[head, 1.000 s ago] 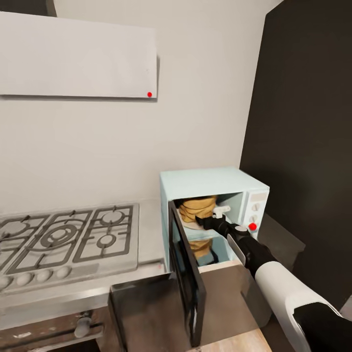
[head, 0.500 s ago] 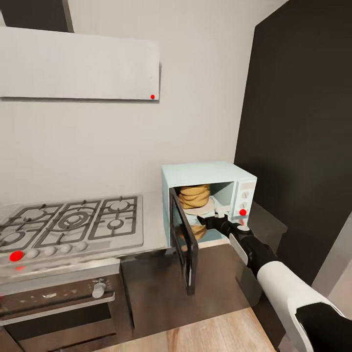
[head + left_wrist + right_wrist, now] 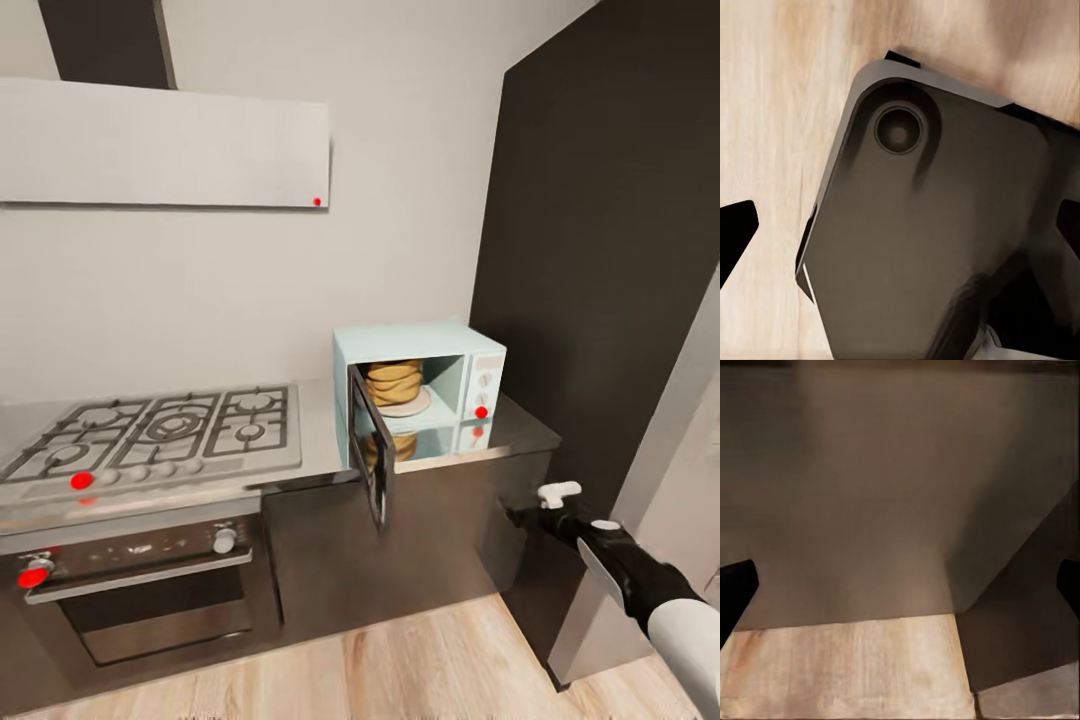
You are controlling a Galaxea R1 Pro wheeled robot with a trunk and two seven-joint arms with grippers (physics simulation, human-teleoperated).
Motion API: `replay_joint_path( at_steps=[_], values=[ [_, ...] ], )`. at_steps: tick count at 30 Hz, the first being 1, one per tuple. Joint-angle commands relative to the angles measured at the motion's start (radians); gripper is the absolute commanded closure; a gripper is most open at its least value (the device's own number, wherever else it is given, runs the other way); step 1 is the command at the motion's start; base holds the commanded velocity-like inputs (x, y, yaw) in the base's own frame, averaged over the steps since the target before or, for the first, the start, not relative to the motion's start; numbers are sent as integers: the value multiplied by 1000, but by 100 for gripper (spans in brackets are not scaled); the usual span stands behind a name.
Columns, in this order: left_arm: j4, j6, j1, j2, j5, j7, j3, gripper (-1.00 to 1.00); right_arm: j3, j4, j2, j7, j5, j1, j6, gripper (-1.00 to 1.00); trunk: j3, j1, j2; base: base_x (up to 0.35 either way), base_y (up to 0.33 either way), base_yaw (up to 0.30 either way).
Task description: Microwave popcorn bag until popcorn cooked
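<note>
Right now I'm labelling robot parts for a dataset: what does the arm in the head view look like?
The right arm has a glossy black wrist section with a small pale oval mark, joining a white forearm shell lower down. The right gripper is black with a white T-shaped piece on top. In the right wrist view, its fingers are flat black shapes.

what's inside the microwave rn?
The microwave stands with its door swung open. Inside, the popcorn bag sits upright on a pale round plate. The bag's wrinkled sides hide its contents, so whether popcorn is in it cannot be seen.
</note>
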Motion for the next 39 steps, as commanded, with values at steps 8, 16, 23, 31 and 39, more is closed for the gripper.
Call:
replay_joint_path(
  at_steps=[8, 16, 23, 31, 39],
  values=[
    [0, -2, 0, 3, 7, -2, 1, -100, 5, 340, -35, -3, -5, 216, -43, -100, -1, 0, -1, -130, 0, 0],
    [-1, -2, 0, 3, 6, -2, 1, -100, 11, 578, 119, -70, 15, 316, -189, -100, -1, 0, -1, -2, 0, 0],
    [-1, -2, 0, 4, 7, -3, 1, -100, 10, 581, 144, -79, 15, 390, -197, -100, -1, 0, -1, 0, 0, 0],
    [-1, -2, 0, 3, 5, -3, -1, -100, 9, 582, 152, -86, 6, 399, -194, -100, -1, 0, -1, 0, 0, 71],
    [-1, -2, 0, 3, 7, -2, 1, -100, 9, 581, 153, -86, 6, 400, -194, -100, -1, 0, -1, 0, 0, 268]
  ],
)
